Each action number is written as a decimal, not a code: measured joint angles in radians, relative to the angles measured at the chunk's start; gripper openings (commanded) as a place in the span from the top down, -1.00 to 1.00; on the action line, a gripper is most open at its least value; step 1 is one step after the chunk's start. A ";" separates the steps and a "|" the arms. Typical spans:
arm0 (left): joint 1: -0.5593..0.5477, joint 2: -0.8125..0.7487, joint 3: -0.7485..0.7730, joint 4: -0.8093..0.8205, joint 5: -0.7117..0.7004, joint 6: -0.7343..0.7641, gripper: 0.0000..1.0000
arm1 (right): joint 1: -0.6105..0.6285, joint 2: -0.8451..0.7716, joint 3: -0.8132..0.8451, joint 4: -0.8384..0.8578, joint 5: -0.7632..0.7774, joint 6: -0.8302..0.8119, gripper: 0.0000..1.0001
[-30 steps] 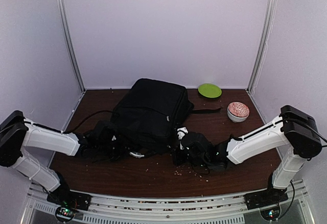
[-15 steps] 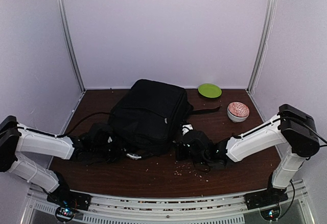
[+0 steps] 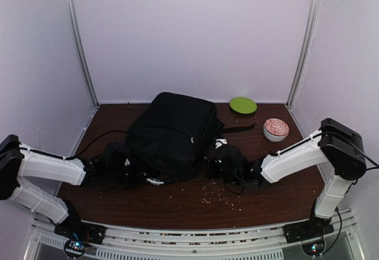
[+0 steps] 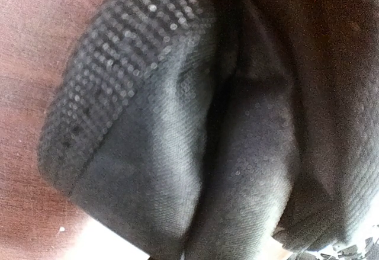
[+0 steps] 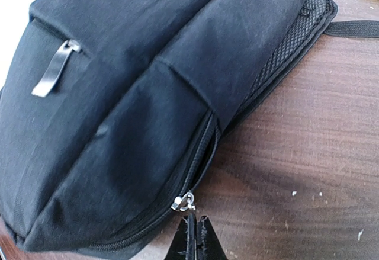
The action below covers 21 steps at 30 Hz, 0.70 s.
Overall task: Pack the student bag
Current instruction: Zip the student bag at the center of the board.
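Right end effector (image 5: 194, 220), pressed together, perhaps pinches a zip pull (image 5: 183, 201) on the student bag (image 5: 148, 82), unseen overhead.

Pretty plain booth: pale lilac walls (image 3: 189, 35) on three sides, evenly lit, with slim metal posts (image 3: 80, 41) running up the back corners. Dark brown wood-grain tabletop (image 3: 177, 206) – light crumbs scattered near the front – and a silver rail (image 3: 189, 243) along the near edge.

Blurred student bag (image 4: 237, 141) fabric filling left wrist view, right pincer (image 5: 197, 221) cut off by bottom edge
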 measured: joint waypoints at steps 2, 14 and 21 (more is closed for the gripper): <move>0.000 0.000 0.000 0.000 0.000 0.003 1.00 | -0.008 0.007 0.010 0.000 0.000 0.005 1.00; 0.000 0.009 0.000 0.001 0.001 0.013 1.00 | -0.060 0.049 0.054 -0.002 0.000 0.070 1.00; 0.000 0.014 0.002 0.001 0.001 0.019 1.00 | -0.075 0.072 0.084 -0.003 -0.008 0.078 1.00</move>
